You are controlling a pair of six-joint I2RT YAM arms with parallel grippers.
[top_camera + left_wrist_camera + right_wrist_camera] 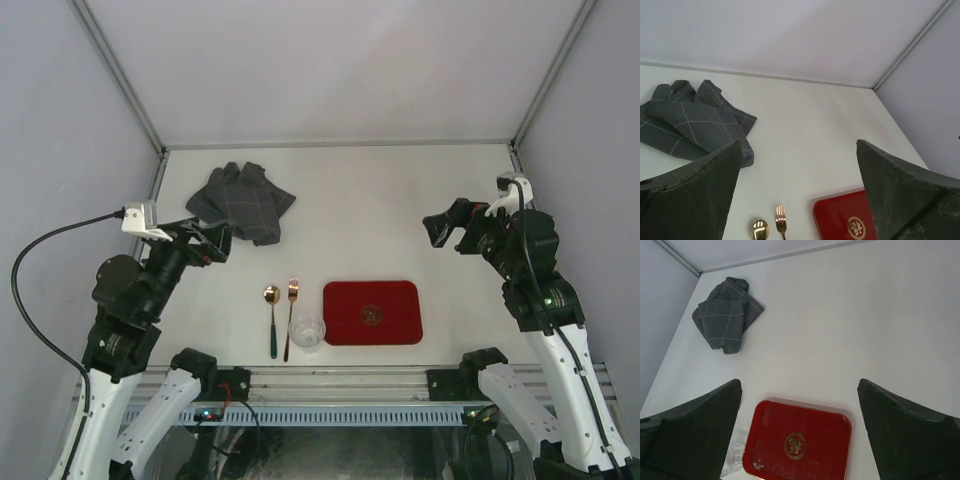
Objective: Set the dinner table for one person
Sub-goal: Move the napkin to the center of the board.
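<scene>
On the off-white dinner table [380,190] a red tray [372,312] with a gold emblem lies near the front edge. Left of it a copper fork [290,318] and a copper spoon [272,318] lie side by side, with a clear glass [307,331] beside the fork's handle. A crumpled dark grey checked cloth [242,203] lies at the back left. My left gripper [218,243] is open and empty, raised just in front of the cloth. My right gripper [445,230] is open and empty, raised at the right above the table.
The aluminium rail [340,375] runs along the near edge between the arm bases. Grey walls close in the left, right and back. The tray [797,441], the glass [735,456] and the cloth [726,315] show in the right wrist view; the fork [781,223] and the spoon [759,231] in the left.
</scene>
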